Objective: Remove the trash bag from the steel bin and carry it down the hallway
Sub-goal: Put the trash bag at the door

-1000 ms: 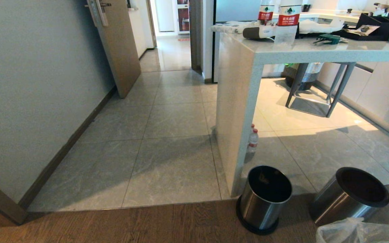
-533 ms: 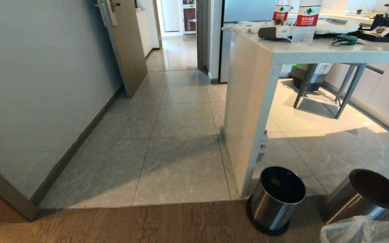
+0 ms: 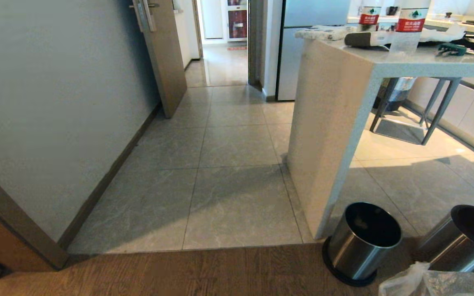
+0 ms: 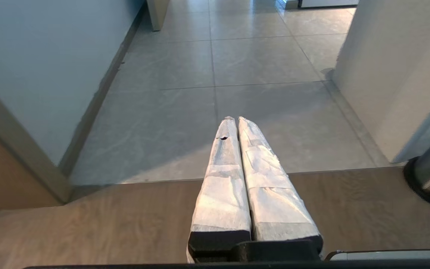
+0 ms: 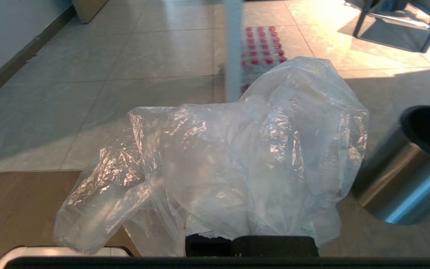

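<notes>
The trash bag (image 5: 245, 157), clear crinkled plastic, billows over my right gripper (image 5: 251, 243) and hides its fingers; the gripper is shut on the bag, whose top also shows at the head view's lower right corner (image 3: 434, 283). Two steel bins stand where tile meets wood: one by the counter's end panel (image 3: 362, 242), another further right (image 3: 461, 242), also seen in the right wrist view (image 5: 405, 172). No bag lines either. My left gripper (image 4: 236, 119) is shut and empty, pointing out over the wood floor toward the hallway tiles (image 3: 237, 144).
A pale counter panel (image 3: 327, 135) stands right of the tiled passage, with bottles on top. A grey wall with dark baseboard (image 3: 56, 102) runs along the left to an open door (image 3: 165, 61). A pack of red-capped bottles (image 5: 261, 45) and a metal stool (image 3: 422, 111) sit under the counter.
The whole head view has slid rightward, so the camera has turned left toward the passage. The bag stays at the lower right corner; the bins have not moved, but both arms have.
</notes>
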You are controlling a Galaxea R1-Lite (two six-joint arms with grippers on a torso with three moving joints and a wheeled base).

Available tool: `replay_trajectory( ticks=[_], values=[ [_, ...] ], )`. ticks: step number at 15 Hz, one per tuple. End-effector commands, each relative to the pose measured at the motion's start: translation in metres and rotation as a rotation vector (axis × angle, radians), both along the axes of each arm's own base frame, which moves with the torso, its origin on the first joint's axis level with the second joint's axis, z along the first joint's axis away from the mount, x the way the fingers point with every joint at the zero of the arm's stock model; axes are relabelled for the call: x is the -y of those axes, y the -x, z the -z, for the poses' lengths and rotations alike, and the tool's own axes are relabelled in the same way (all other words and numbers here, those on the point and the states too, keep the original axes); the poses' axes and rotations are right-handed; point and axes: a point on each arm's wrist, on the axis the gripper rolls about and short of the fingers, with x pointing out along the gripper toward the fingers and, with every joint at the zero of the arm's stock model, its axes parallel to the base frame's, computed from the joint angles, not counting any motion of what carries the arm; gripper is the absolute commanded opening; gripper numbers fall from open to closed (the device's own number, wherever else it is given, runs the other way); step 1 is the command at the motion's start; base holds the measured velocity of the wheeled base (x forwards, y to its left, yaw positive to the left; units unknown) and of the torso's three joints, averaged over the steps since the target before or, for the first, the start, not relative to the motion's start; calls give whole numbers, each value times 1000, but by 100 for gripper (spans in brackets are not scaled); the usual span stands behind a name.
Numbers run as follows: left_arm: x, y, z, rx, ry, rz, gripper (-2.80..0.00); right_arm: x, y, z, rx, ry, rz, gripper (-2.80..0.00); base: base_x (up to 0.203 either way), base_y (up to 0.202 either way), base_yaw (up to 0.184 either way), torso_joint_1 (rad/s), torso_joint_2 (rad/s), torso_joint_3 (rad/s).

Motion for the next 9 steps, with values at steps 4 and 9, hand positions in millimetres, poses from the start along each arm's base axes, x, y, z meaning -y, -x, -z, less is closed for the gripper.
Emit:
replay_trajectory(
  ticks=[4, 9],
  values=[
    [0, 0, 0, 1, -1, -1, -280, 0, 0, 0, -2, 0, 0, -280, 0, 189, 2, 2, 1, 6],
    [0, 0, 0, 1, -2, 0, -280, 0, 0, 0, -2, 0, 1, -280, 0, 39, 0, 1, 2, 0]
  ],
)
